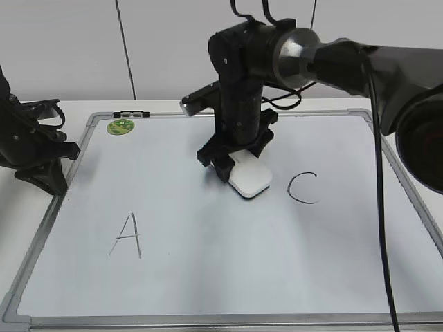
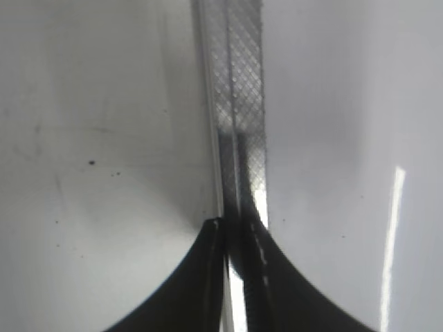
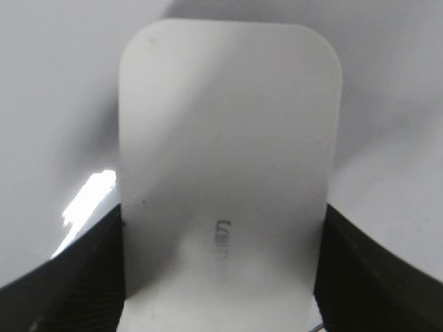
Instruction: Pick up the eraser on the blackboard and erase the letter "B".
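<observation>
The white eraser point(image 1: 249, 178) lies flat on the blackboard point(image 1: 208, 270), between the black "A" point(image 1: 127, 236) and the black "C" point(image 1: 303, 188). My right gripper point(image 1: 234, 163) comes down on it from above and is shut on its sides. In the right wrist view the eraser point(image 3: 228, 152) fills the space between the two black fingers point(image 3: 221, 277), grey lettering up. No letter "B" shows; the spot between "A" and "C" is partly covered by the eraser and the arm. My left gripper point(image 1: 50, 176) is shut and empty at the board's left edge.
A round green magnet point(image 1: 120, 126) sits at the board's far left corner. The left wrist view shows the board's silver frame point(image 2: 239, 104) running under the closed fingers point(image 2: 235, 235). The right arm's black cable point(image 1: 379, 207) hangs over the board's right side.
</observation>
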Robot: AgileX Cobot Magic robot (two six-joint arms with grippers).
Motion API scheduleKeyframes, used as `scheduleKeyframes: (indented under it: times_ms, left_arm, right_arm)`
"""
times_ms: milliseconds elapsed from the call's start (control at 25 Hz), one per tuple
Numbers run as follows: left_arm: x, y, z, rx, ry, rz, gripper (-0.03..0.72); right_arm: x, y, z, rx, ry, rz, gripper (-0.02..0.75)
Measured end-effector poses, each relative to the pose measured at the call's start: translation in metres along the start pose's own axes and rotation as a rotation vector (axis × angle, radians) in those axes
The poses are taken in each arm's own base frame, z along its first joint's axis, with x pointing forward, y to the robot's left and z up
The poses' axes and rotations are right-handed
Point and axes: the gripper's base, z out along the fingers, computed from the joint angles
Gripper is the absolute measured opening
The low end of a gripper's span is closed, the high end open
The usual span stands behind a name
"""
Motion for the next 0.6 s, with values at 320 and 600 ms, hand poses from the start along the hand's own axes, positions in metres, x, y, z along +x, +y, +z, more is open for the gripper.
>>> scheduleKeyframes:
  times_ms: [320, 600]
  left_arm:
    - [0.0, 0.0, 0.0, 0.0, -0.002, 0.0, 0.032]
    - [0.0, 0.0, 0.0, -0.001, -0.004, 0.0, 0.032]
  right_arm:
    - [-0.007, -0.009, -0.067, 0.011, -0.157, 0.025, 0.537]
    - [0.022, -0.029, -0.119, 0.019, -0.204, 0.073, 0.537]
